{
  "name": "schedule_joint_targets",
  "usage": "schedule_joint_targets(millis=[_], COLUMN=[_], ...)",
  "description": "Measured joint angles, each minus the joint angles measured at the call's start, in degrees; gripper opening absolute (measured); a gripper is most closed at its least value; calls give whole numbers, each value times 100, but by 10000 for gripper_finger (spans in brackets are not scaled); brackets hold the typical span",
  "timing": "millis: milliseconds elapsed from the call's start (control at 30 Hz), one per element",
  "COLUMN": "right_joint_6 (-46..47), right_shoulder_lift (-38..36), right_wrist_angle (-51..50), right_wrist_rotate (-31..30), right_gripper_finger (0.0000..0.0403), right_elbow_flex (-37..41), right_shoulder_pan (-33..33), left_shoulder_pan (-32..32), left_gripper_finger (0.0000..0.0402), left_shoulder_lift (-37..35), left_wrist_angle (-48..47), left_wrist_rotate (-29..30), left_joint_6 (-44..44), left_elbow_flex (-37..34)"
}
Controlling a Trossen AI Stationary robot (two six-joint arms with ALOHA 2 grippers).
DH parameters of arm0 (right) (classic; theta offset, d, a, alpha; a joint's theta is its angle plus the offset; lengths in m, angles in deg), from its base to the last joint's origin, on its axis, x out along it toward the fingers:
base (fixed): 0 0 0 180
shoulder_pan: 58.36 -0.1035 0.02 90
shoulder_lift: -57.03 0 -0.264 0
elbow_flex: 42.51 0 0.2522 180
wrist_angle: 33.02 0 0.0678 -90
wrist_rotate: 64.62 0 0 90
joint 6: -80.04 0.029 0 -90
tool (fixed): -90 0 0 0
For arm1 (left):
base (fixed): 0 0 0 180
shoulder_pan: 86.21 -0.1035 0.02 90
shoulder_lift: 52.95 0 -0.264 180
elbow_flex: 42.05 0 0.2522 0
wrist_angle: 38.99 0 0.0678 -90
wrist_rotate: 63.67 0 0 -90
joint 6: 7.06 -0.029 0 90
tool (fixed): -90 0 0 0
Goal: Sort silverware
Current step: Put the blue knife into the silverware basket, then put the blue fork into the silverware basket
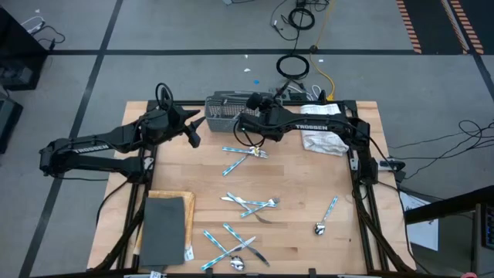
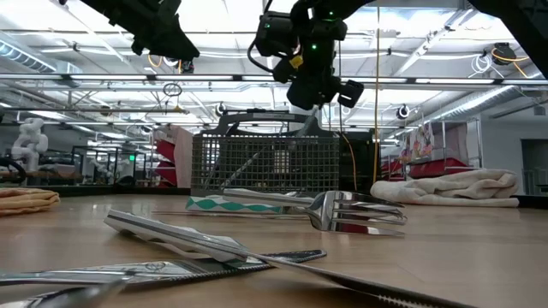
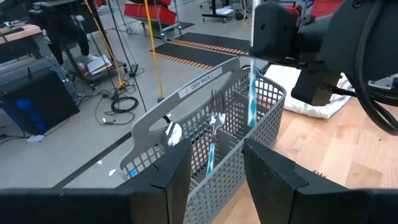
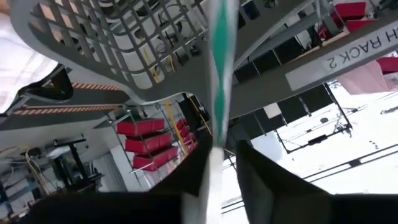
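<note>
1. You have a pale wooden surface in a black frame, standing on a grey floor crossed by dark lines, with cables lying beyond it; level across it you look into a workshop hall with ceiling lights and red bins.
2. A dark grey mat lies at the near left corner and a white towel at the far right.
3. The silverware lies loose in several clusters over the middle and near part of the surface, with one spoon apart on the right.
4. The grey mesh basket stands at the far edge, between the two arms. It already holds a spoon and a fork, metal ends up.
5. Its handle reads "DISH RACK 2".
6. Your right gripper hangs over the basket; one blue-patterned piece stands upright in a basket compartment right under it. From its wrist view the metal end sits between the jaws, but you cannot tell whether they clasp it.
7. The right arm reads "TROSSEN".
8. Your left gripper waits just left of the basket, jaws parted, holding nothing.
</note>
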Motion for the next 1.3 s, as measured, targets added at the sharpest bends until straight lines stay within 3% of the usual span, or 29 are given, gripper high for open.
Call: schedule_joint_targets(millis=[233, 367, 467, 600, 767, 967, 1100, 1300], right_joint_6=[153, 502, 763, 1332, 2607, 4362, 4821, 6779], right_shoulder_lift=[0, 0, -51, -161, -190, -222, -938, -1593], right_wrist_angle=[96, 377, 505, 445, -287, -2043, -2154, -2857], right_wrist_rotate=[-35, -384, -655, -955, -1102, -1124, -1235, -1035], right_gripper_finger=[138, 151, 152, 149, 151, 151, 151, 151], right_elbow_flex=[0, 0, -59, -531, -1735, -3384, -2831, -2761], right_shoulder_pan=[-2, -2, -19, -90, -302, -682, -984, -1510], left_shoulder_pan=[0, 0, 0, 1, 2, 0, 7, 0], left_gripper_finger=[151, 151, 151, 151, 151, 151, 151, 151], left_shoulder_lift=[0, 0, 0, 1, 145, 1152, 2132, 3457], left_wrist_angle=[1, 2, 2, 12, 31, -60, -497, -1197], left_wrist_rotate=[0, -76, -459, -965, -1080, -1684, -1998, -2153], left_joint_6=[0, 9, 17, 471, 907, 533, -52, -1022], left_elbow_flex=[0, 0, 0, 0, 7, 225, 834, 1713])
